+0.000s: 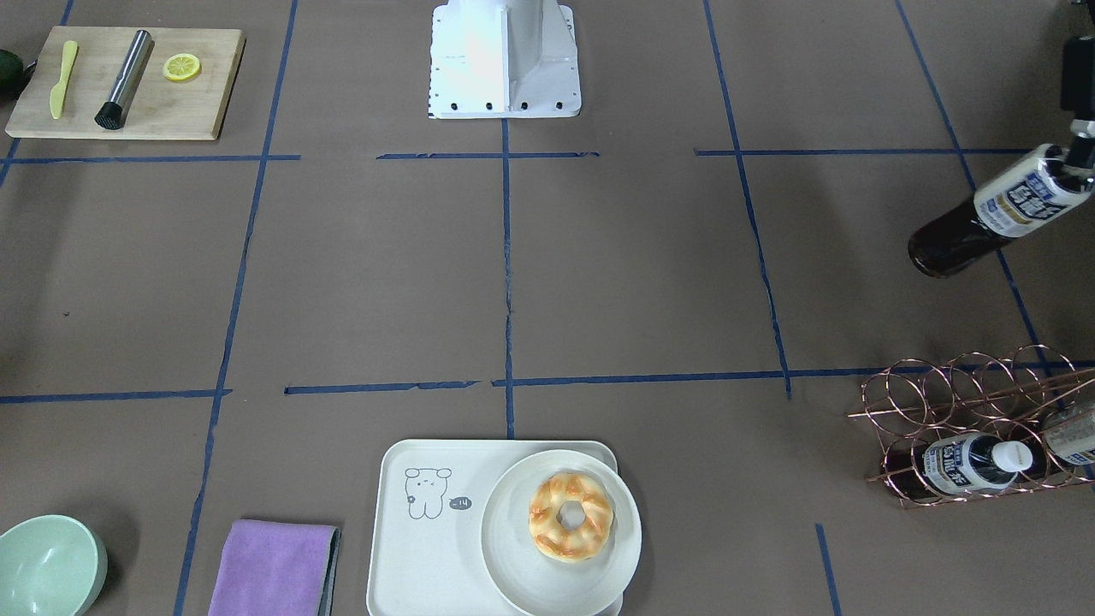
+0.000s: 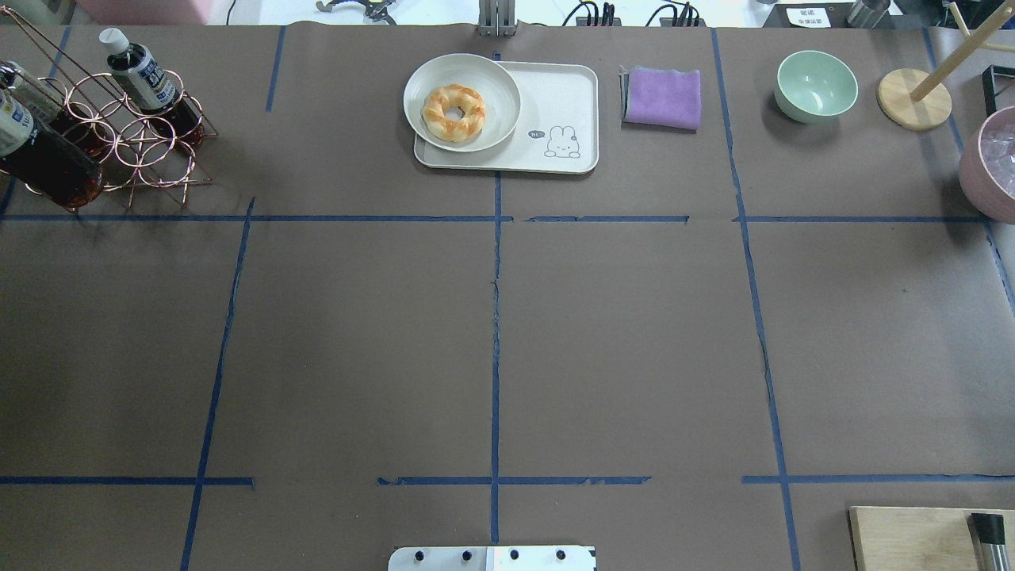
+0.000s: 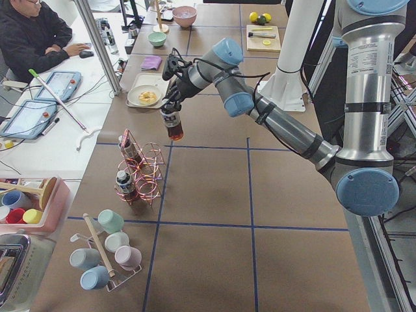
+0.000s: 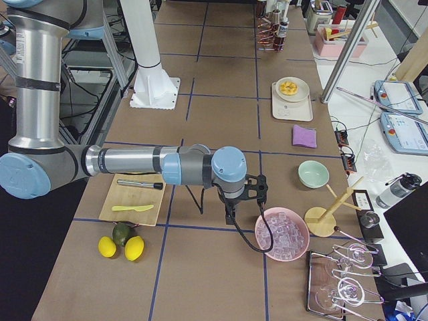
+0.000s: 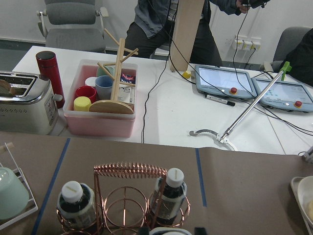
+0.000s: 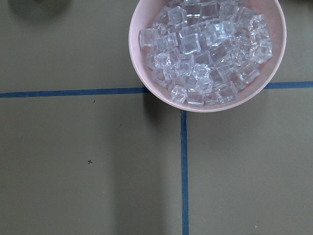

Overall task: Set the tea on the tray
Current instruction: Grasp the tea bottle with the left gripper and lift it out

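Paper [image 1: 616, 274], brown and gridded with blue tape [image 1: 506, 257], forms the work surface. The left gripper [image 1: 1080, 158] is clenched on the tea [image 1: 1001, 210], tilted in the air near a copper rack [image 1: 967, 428], well apart from the tray [image 1: 411, 556]. The right gripper [image 4: 249, 194] hangs by an ice bowl [image 4: 282, 234]; it is open and empty.

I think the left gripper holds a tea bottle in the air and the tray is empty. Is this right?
Not quite. The left gripper holds the tea bottle in the air, but the tray is not empty: the front-facing view shows a plate with a ring-shaped pastry on it.
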Tool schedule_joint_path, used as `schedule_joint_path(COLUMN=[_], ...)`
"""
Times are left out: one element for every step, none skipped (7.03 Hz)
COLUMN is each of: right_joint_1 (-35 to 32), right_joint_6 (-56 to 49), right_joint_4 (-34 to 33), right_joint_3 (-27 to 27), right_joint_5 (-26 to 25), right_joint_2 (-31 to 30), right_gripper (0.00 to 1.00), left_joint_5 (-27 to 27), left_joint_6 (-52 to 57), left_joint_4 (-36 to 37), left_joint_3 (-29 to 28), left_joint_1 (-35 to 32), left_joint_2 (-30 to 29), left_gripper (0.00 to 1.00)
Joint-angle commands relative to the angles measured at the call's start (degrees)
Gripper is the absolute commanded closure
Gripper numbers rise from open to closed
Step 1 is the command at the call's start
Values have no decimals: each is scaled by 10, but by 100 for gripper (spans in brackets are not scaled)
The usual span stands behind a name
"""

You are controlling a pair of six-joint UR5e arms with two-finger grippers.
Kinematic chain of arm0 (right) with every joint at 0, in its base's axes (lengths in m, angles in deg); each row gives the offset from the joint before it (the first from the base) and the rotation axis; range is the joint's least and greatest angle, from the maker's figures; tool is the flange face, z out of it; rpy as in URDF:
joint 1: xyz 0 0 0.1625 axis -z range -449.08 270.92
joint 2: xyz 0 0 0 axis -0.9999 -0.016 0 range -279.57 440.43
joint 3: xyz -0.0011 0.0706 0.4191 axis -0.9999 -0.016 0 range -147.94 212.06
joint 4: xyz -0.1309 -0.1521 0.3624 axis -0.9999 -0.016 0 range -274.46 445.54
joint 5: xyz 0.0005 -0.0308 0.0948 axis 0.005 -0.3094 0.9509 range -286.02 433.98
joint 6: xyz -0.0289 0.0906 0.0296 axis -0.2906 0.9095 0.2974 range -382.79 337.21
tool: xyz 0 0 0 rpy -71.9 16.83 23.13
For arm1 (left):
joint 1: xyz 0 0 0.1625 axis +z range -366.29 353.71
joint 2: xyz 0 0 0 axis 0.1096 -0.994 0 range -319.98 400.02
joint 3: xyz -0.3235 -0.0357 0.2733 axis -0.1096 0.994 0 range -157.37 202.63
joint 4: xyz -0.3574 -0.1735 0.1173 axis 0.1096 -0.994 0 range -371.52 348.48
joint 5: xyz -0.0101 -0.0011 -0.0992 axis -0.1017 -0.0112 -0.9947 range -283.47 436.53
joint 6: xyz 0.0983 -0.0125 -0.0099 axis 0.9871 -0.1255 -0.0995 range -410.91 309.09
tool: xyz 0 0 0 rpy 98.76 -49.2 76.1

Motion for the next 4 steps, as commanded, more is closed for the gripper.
schedule_joint_path(right_joint_1=[0, 0, 0, 0], right_joint_6=[-1, -1, -1, -1], right_joint_4=[0, 0, 0, 0], right_joint_3=[3, 2, 2, 2], right_joint_5=[0, 0, 0, 0], right_joint_2=[0, 0, 0, 0], right_gripper=[0, 0, 0, 0], left_joint_5=[113, 196, 266, 325], left_joint_6=[-60, -75, -127, -169], left_joint_4=[83, 164, 270, 362], left_joint_3=[47, 60, 60, 55], left_joint_1=[135, 225, 305, 386], left_joint_2=[-42, -93, -189, -272], left_gripper=[100, 100, 100, 100])
